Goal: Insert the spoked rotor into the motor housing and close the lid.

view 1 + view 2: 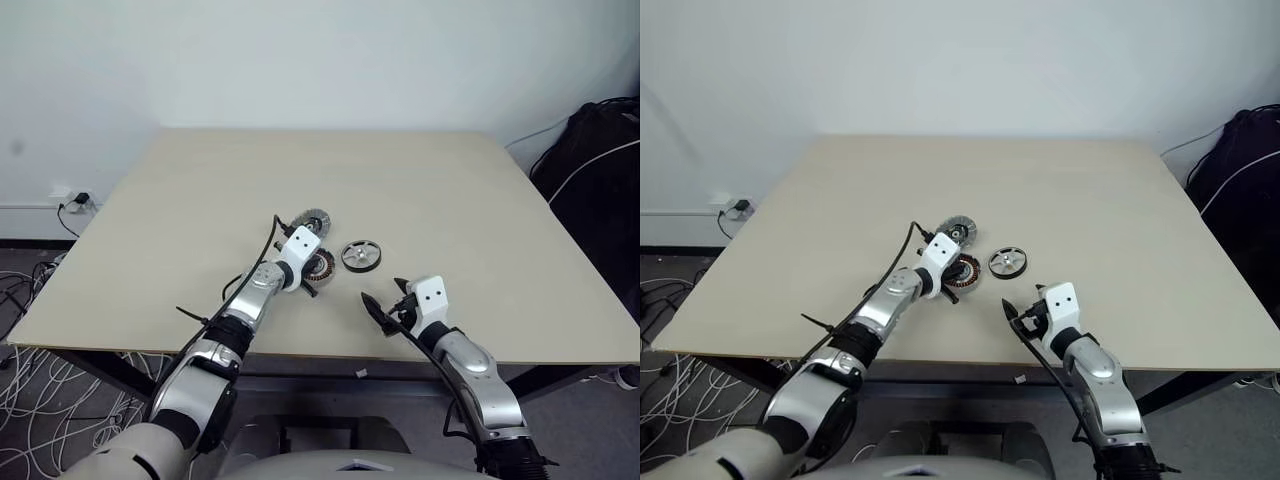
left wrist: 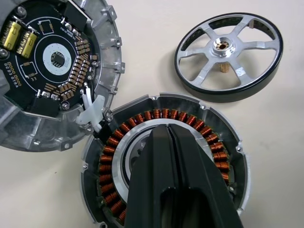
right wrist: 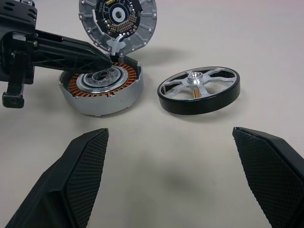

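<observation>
On the pale beige wooden surface (image 1: 200, 220), near the front middle, three round motor parts close together. Motor housing (image 3: 102, 90), a silver round shell with a brown-copper ring of windings around a silver centre, lying flat. Just behind it and touching its edge, the lid (image 3: 118, 21), a silver ribbed disc, tilted up, with its inner face showing: a dark round circuit board with small parts; joined to the housing by a small white piece. To the right of the housing, near but apart, the spoked rotor (image 3: 199, 90): flat wheel with black outer rim, silver spokes and hub, lying flat.

Left pincer (image 2: 173, 137) with its black fingers pressed together, holding nothing, tips over the centre of the housing. Touching it or only just above: cannot tell.

Right pincer (image 3: 171, 137) spread wide, empty, in front of the parts and pointing toward them, well apart from the rotor.
</observation>
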Robot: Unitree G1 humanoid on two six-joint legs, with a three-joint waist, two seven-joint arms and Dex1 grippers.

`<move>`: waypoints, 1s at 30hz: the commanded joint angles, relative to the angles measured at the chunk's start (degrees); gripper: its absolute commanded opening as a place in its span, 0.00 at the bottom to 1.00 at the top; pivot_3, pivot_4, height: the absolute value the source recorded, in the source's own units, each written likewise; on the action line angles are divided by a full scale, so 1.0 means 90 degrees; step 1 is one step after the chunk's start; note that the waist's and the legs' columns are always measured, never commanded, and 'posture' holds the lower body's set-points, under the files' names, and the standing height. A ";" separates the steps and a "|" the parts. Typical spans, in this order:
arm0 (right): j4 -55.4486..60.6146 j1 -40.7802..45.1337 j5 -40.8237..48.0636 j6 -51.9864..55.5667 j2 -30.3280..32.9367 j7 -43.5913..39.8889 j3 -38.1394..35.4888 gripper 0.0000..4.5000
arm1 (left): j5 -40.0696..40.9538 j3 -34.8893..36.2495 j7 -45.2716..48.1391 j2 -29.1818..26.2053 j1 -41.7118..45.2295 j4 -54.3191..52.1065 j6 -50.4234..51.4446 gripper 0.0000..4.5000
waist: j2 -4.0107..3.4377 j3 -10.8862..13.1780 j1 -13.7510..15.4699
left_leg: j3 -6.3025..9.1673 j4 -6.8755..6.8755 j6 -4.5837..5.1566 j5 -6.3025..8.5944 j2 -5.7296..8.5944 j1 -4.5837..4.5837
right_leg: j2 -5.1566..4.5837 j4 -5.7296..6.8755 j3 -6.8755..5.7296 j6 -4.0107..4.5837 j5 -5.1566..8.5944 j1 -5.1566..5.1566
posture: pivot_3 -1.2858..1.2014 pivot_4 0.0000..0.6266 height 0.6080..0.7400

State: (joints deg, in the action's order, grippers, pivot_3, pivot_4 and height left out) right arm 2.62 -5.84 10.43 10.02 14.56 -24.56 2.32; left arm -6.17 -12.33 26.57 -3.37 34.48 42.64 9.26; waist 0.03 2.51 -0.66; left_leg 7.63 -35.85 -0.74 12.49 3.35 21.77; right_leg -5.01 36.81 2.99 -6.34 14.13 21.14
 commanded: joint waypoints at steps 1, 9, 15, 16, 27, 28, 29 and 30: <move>0.0213 0.0049 0.0029 -0.0156 -0.0042 0.0035 -0.0081 1.00 | -0.0024 -0.0005 -0.0043 0.0067 0.0261 0.0074 -0.0168 0.01 | 0.0000 0.0000 0.0001 | 0.0000 0.0000 0.0000 0.0000 0.0000 0.0000 | 0.0000 0.0000 0.0000 0.0000 0.0000 0.0000 | 0.52 0.00 1.00; 0.0209 0.0040 0.0030 -0.0167 -0.0056 0.0057 -0.0099 1.00 | -0.0078 -0.0018 -0.0075 0.0161 0.0469 0.0471 -0.0298 0.01 | 0.0000 0.0000 -0.0002 | 0.0000 0.0000 0.0000 0.0000 0.0000 0.0000 | 0.0000 0.0000 0.0000 -0.0001 0.0000 0.0000 | 0.52 0.00 1.00; 0.0196 0.0053 0.0037 -0.0173 -0.0059 0.0086 -0.0103 1.00 | -0.0118 -0.0001 -0.0136 0.0247 0.0704 0.0862 -0.0429 0.01 | 0.0001 0.0000 0.0002 | 0.0000 0.0000 0.0000 0.0000 0.0001 0.0000 | 0.0000 -0.0001 0.0000 -0.0001 0.0000 -0.0001 | 0.52 0.00 1.00; 0.0192 0.0059 0.0037 -0.0173 -0.0061 0.0090 -0.0103 1.00 | -0.0124 0.0004 -0.0150 0.0254 0.0746 0.0942 -0.0455 0.01 | 0.0001 0.0000 0.0002 | 0.0000 0.0000 0.0000 0.0000 0.0001 0.0000 | 0.0000 0.0000 0.0000 -0.0001 0.0000 -0.0001 | 0.52 0.00 1.00; 0.0193 0.0091 0.0030 -0.0168 -0.0078 0.0114 -0.0107 1.00 | -0.0083 0.0138 -0.0299 0.0349 0.1057 0.1742 -0.0591 0.01 | 0.0001 0.0001 0.0001 | 0.0000 -0.0001 0.0000 0.0000 0.0001 0.0000 | 0.0000 -0.0001 -0.0001 -0.0003 -0.0002 -0.0002 | 0.52 0.00 1.00; 0.0196 0.0092 0.0030 -0.0166 -0.0078 0.0115 -0.0107 1.00 | -0.0079 0.0151 -0.0305 0.0356 0.1080 0.1803 -0.0604 0.01 | 0.0001 0.0001 0.0001 | 0.0001 -0.0002 0.0000 0.0000 0.0001 0.0000 | 0.0000 0.0000 -0.0001 -0.0003 -0.0002 -0.0002 | 0.52 0.00 1.00; 0.0199 0.0091 0.0031 -0.0166 -0.0078 0.0115 -0.0107 1.00 | -0.0089 0.0147 -0.0322 0.0365 0.1104 0.1870 -0.0635 0.01 | 0.0001 0.0000 -0.0003 | 0.0001 -0.0002 0.0000 0.0000 0.0001 0.0000 | 0.0000 0.0000 -0.0001 -0.0004 -0.0002 -0.0003 | 0.52 0.00 1.00; 0.0192 0.0103 0.0031 -0.0163 -0.0078 0.0115 -0.0107 1.00 | -0.0095 0.0148 -0.0334 0.0371 0.1132 0.1934 -0.0660 0.01 | 0.0001 0.0001 -0.0003 | 0.0000 -0.0002 0.0000 0.0000 0.0001 0.0000 | 0.0000 0.0000 -0.0001 -0.0005 -0.0002 -0.0003 | 0.52 0.00 1.00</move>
State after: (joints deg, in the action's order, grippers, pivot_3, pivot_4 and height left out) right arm 2.61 -5.90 10.40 9.91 14.04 -23.61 2.22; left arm -6.74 -11.52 23.78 -0.13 42.94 59.36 4.32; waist 0.04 2.52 -0.69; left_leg 7.63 -35.88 -0.73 12.49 3.36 21.77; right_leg -5.01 36.81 2.99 -6.39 14.10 21.11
